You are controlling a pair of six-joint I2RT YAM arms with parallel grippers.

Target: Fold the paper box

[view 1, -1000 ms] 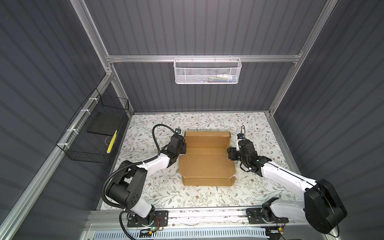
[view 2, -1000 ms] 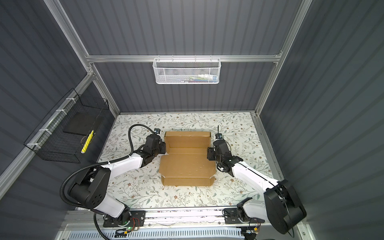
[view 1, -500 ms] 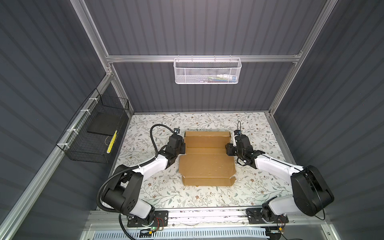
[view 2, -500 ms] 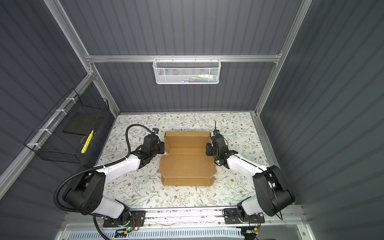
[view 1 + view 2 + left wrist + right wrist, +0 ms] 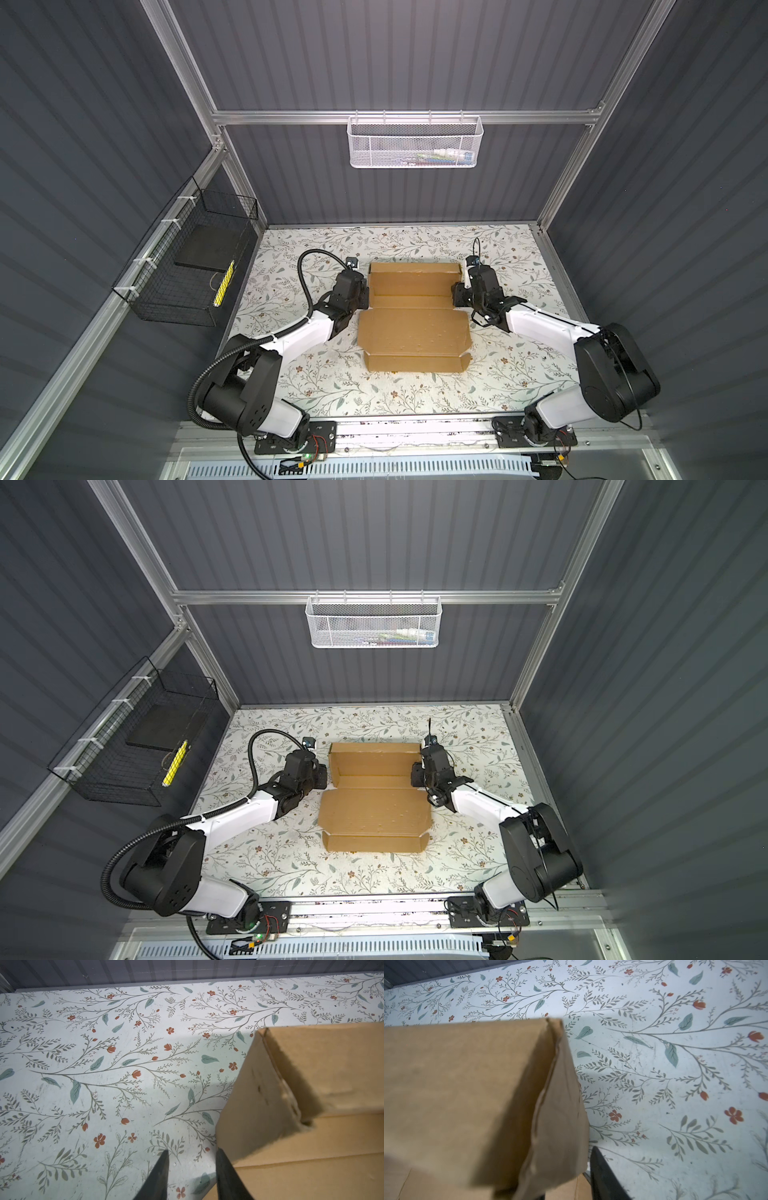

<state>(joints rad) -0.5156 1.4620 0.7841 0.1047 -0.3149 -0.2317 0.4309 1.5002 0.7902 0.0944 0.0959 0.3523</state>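
The paper box (image 5: 415, 328) (image 5: 374, 812) lies in the middle of the floral table, a brown cardboard sheet whose far half has its back and side walls raised. At the left raised wall, my left gripper (image 5: 365, 293) (image 5: 192, 1152) is open with only table between its fingers. One finger (image 5: 221, 1159) rests beside the wall's outer face (image 5: 249, 1095). My right gripper (image 5: 456, 293) (image 5: 571, 1159) is at the right raised wall (image 5: 556, 1105). One finger (image 5: 600, 1167) stands just outside that wall. The cardboard hides the other finger, so a grip does not show.
A white mesh basket (image 5: 413, 145) hangs on the back wall and a black wire basket (image 5: 187, 266) on the left wall. Both arm bases sit on the front rail (image 5: 415, 428). Bare floral table (image 5: 415, 245) surrounds the box.
My right gripper has slid a little farther back along the box's right wall, its jaws have narrowed and its elbow has shifted. The left gripper has barely moved.
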